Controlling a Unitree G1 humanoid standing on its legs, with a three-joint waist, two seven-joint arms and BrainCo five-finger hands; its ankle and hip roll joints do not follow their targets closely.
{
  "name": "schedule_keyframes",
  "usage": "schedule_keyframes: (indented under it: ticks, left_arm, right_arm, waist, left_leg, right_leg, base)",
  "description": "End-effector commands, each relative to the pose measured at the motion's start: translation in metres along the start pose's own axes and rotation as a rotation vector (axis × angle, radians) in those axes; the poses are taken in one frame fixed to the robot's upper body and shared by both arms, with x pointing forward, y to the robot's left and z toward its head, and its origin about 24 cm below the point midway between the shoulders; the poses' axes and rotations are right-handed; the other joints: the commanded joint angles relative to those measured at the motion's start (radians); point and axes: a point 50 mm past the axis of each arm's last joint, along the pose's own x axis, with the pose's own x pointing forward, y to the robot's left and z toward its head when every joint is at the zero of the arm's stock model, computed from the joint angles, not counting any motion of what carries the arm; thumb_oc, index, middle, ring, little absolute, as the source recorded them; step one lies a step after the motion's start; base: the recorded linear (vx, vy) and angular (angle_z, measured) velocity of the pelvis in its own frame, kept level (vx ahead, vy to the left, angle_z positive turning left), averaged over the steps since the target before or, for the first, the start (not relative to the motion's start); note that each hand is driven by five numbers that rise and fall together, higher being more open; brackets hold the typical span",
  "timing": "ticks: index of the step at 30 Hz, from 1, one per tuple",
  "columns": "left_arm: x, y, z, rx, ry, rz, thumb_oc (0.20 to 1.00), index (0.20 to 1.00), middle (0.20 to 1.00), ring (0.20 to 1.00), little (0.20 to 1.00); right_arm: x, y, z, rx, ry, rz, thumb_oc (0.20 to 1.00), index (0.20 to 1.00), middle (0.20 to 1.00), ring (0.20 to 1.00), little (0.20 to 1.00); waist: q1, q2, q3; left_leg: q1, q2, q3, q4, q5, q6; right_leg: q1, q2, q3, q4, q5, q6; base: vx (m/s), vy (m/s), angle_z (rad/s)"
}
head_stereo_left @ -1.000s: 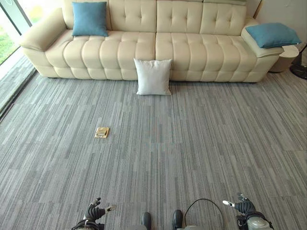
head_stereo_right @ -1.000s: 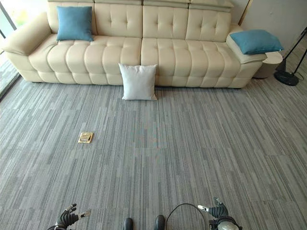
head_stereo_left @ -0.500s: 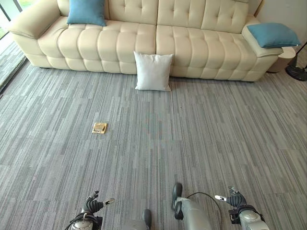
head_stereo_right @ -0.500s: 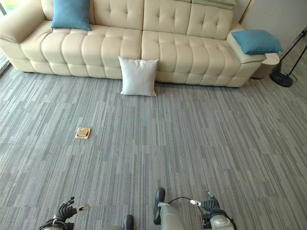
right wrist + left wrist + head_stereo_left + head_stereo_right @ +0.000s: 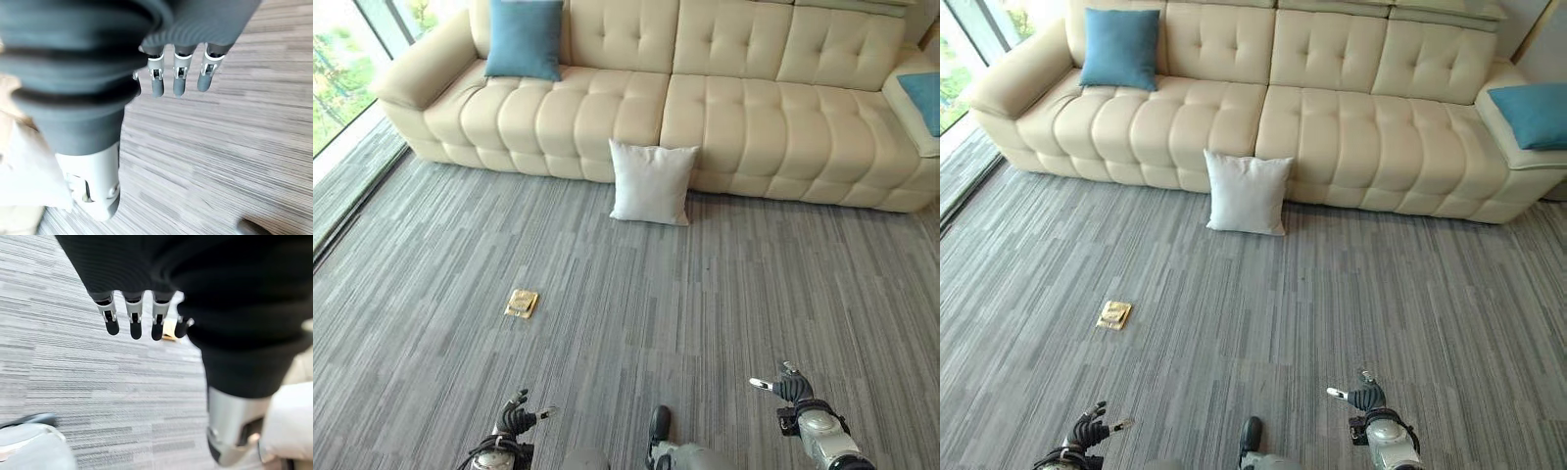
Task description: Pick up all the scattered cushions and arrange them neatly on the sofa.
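A white cushion [image 5: 652, 182] stands on the grey carpet, leaning against the front of the cream sofa [image 5: 724, 108] near its middle. One blue cushion [image 5: 525, 37] leans upright against the sofa's back at its left end. Another blue cushion [image 5: 1535, 114] lies on the sofa's right armrest. My left hand [image 5: 517, 421] hangs low over the carpet at the lower left, fingers relaxed and holding nothing. At the lower right my right hand [image 5: 791, 390] is open too, fingers straight [image 5: 178, 81], far from the white cushion.
A small brass floor socket plate [image 5: 522, 303] sits in the carpet to the left, between me and the sofa. A glass wall [image 5: 352, 69] runs along the left side. Wide grey carpet [image 5: 724, 284] lies between me and the sofa.
The camera has turned and shifted, so the sofa and white cushion sit further right and a little lower in view. Both hands stay low and open.
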Motion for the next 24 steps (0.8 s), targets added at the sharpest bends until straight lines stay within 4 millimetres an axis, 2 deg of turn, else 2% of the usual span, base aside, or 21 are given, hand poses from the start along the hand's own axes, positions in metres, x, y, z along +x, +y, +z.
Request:
schedule_keyframes:
  ticks: [1,4,5,6,7,8,10,11,13,15,16,17,18,19,20,22,23,24]
  left_arm:
    - [0.004,0.011,0.014,0.057,-0.056,0.019,1.0,1.0,1.0,1.0,1.0]
    - [0.003,0.01,0.009,0.068,-0.038,0.018,1.0,1.0,1.0,1.0,1.0]
    - [0.002,0.009,0.008,0.068,-0.034,0.017,1.0,1.0,1.0,1.0,1.0]
    - [0.0,0.012,0.003,0.078,-0.02,0.017,1.0,1.0,1.0,1.0,1.0]
    - [0.0,0.012,0.003,0.077,-0.02,0.017,1.0,1.0,1.0,1.0,1.0]
    - [-0.001,0.012,-0.001,0.081,-0.007,0.017,1.0,1.0,1.0,1.0,1.0]
    - [0.002,0.022,0.006,0.126,-0.023,0.028,1.0,1.0,1.0,1.0,1.0]
    - [0.002,0.029,0.015,0.143,-0.057,0.038,1.0,1.0,1.0,1.0,1.0]
    - [0.002,0.036,0.02,0.16,-0.078,0.055,1.0,1.0,1.0,1.0,1.0]
    - [0.002,0.038,0.021,0.158,-0.08,0.064,1.0,1.0,1.0,1.0,1.0]
    - [0.002,0.038,0.02,0.151,-0.075,0.067,1.0,1.0,1.0,1.0,1.0]
    - [0.002,0.037,0.019,0.149,-0.069,0.065,1.0,1.0,1.0,1.0,1.0]
    - [0.003,0.036,0.017,0.144,-0.061,0.064,1.0,1.0,1.0,1.0,1.0]
    - [0.002,0.033,0.011,0.136,-0.037,0.061,1.0,1.0,1.0,1.0,1.0]
    - [0.002,0.03,0.008,0.135,-0.029,0.059,1.0,1.0,1.0,1.0,1.0]
    - [0.002,0.027,0.008,0.132,-0.033,0.063,1.0,1.0,1.0,1.0,1.0]
    - [0.001,0.029,0.004,0.119,-0.018,0.069,1.0,1.0,1.0,1.0,1.0]
    - [0.0,0.028,0.002,0.114,-0.009,0.07,1.0,1.0,1.0,1.0,1.0]
  right_arm:
    - [-0.003,-0.014,-0.009,0.004,0.012,-0.048,1.0,1.0,1.0,1.0,1.0]
    - [-0.004,-0.012,-0.013,0.011,0.032,-0.059,1.0,1.0,1.0,1.0,1.0]
    - [-0.005,-0.011,-0.017,0.016,0.046,-0.062,1.0,1.0,1.0,1.0,1.0]
    - [-0.006,-0.008,-0.019,0.018,0.048,-0.052,1.0,1.0,1.0,1.0,1.0]
    - [-0.006,-0.008,-0.019,0.018,0.048,-0.052,1.0,1.0,1.0,1.0,1.0]
    - [-0.007,-0.004,-0.02,0.008,0.047,-0.042,1.0,1.0,1.0,1.0,1.0]
    - [-0.006,0.001,-0.016,-0.008,0.04,-0.018,1.0,1.0,1.0,1.0,1.0]
    - [-0.005,0.002,-0.01,-0.01,0.014,-0.01,1.0,1.0,1.0,1.0,1.0]
    - [-0.003,0.004,0.0,-0.006,-0.024,-0.002,1.0,1.0,1.0,1.0,1.0]
    - [-0.003,0.008,0.003,-0.009,-0.037,0.011,1.0,1.0,1.0,1.0,1.0]
    - [-0.003,0.01,0.004,-0.016,-0.038,0.019,1.0,1.0,1.0,1.0,1.0]
    - [-0.003,0.01,0.004,-0.022,-0.039,0.021,1.0,1.0,1.0,1.0,1.0]
    - [-0.003,0.011,0.006,-0.028,-0.042,0.022,1.0,1.0,1.0,1.0,1.0]
    - [-0.002,0.011,0.008,-0.035,-0.05,0.029,1.0,1.0,1.0,1.0,1.0]
    - [-0.003,0.011,0.01,-0.046,-0.062,0.035,1.0,1.0,1.0,1.0,1.0]
    - [-0.004,0.01,0.01,-0.063,-0.07,0.039,1.0,1.0,1.0,1.0,1.0]
    - [-0.005,0.011,0.009,-0.061,-0.07,0.048,1.0,1.0,1.0,1.0,1.0]
    - [-0.005,0.011,0.008,-0.061,-0.069,0.049,1.0,1.0,1.0,1.0,1.0]
  waist:
    - [0.017,0.005,0.029]
    - [0.046,0.026,0.024]
    - [0.061,0.03,0.024]
    - [0.092,0.039,0.007]
    - [0.092,0.04,0.005]
    - [0.091,0.032,-0.005]
    - [0.089,0.0,-0.032]
    - [0.088,-0.007,-0.029]
    - [0.078,-0.006,-0.019]
    - [0.07,-0.001,-0.015]
    - [0.057,0.006,-0.008]
    - [0.049,0.011,-0.001]
    - [0.039,0.014,0.014]
    - [0.028,0.01,0.038]
    - [0.011,0.02,0.046]
    - [-0.008,0.013,0.045]
    - [-0.007,0.003,0.026]
    - [-0.01,0.008,0.018]
  left_leg:
    - [-0.046,-0.039,0.021,-0.08,0.119,0.015]
    - [-0.105,-0.093,0.027,-0.2,0.234,0.008]
    - [-0.143,-0.106,0.065,-0.233,0.265,0.004]
    - [-0.136,-0.1,0.086,-0.267,0.307,0.014]
    - [-0.139,-0.099,0.086,-0.268,0.309,0.013]
    - [-0.104,-0.102,0.064,-0.257,0.304,0.03]
    - [-0.08,-0.098,0.062,-0.192,0.231,0.054]
    - [-0.069,-0.097,0.059,-0.167,0.196,0.069]
    - [-0.056,-0.09,0.055,-0.141,0.161,0.085]
    - [-0.03,-0.084,0.047,-0.138,0.136,0.093]
    - [0.006,-0.084,0.04,-0.144,0.115,0.095]
    - [0.04,-0.086,0.031,-0.147,0.085,0.092]
    - [0.06,-0.087,0.034,-0.148,0.082,0.094]
    - [0.115,-0.093,0.028,-0.133,0.041,0.088]
    - [0.182,-0.084,0.003,-0.142,0.006,0.07]
    - [0.253,-0.077,-0.053,-0.156,-0.03,0.042]
    - [0.303,-0.056,-0.062,-0.177,-0.036,0.02]
    - [0.324,-0.033,-0.065,-0.189,-0.025,0.01]
  right_leg:
    - [-0.042,-0.103,-0.019,0.051,-0.059,0.256]
    - [0.019,-0.048,-0.001,0.009,-0.077,0.253]
    - [0.065,-0.023,0.019,0.001,-0.099,0.251]
    - [0.125,-0.001,0.064,0.011,-0.131,0.25]
    - [0.122,0.0,0.064,0.011,-0.129,0.25]
    - [0.152,-0.014,0.077,0.029,-0.15,0.254]
    - [0.162,-0.086,0.095,0.074,-0.148,0.288]
    - [0.131,-0.114,0.094,0.167,-0.12,0.304]
    - [0.076,-0.136,0.092,0.272,-0.089,0.311]
    - [0.014,-0.155,0.071,0.309,-0.072,0.292]
    - [-0.044,-0.163,0.031,0.294,-0.073,0.271]
    - [-0.073,-0.165,0.016,0.278,-0.082,0.276]
    - [-0.104,-0.171,-0.012,0.242,-0.057,0.273]
    - [-0.138,-0.182,-0.059,0.124,-0.011,0.298]
    - [-0.189,-0.182,-0.071,0.053,0.024,0.322]
    - [-0.227,-0.218,-0.045,0.038,0.075,0.345]
    - [-0.21,-0.235,-0.069,0.056,0.106,0.35]
    - [-0.201,-0.235,-0.082,0.07,0.101,0.345]
  base:
    - [0.16,0.025,-0.07]
    - [0.3,0.059,0.07]
    - [0.71,0.246,0.1]
    - [0.62,0.229,0.0]
    - [0.66,0.307,-0.48]
    - [0.51,0.268,-0.88]
    - [0.65,0.373,-0.73]
    - [0.4,0.28,-0.28]
    - [0.22,0.171,-0.38]
    - [0.24,0.107,-0.68]
    - [0.36,0.083,-0.22]
    - [0.37,0.067,-0.64]
    - [0.46,-0.012,-0.21]
    - [0.67,-0.106,-0.32]
    - [0.82,-0.188,0.8]
    - [0.82,-0.32,0.97]
    - [0.72,-0.347,0.96]
    - [0.7,-0.388,1.13]
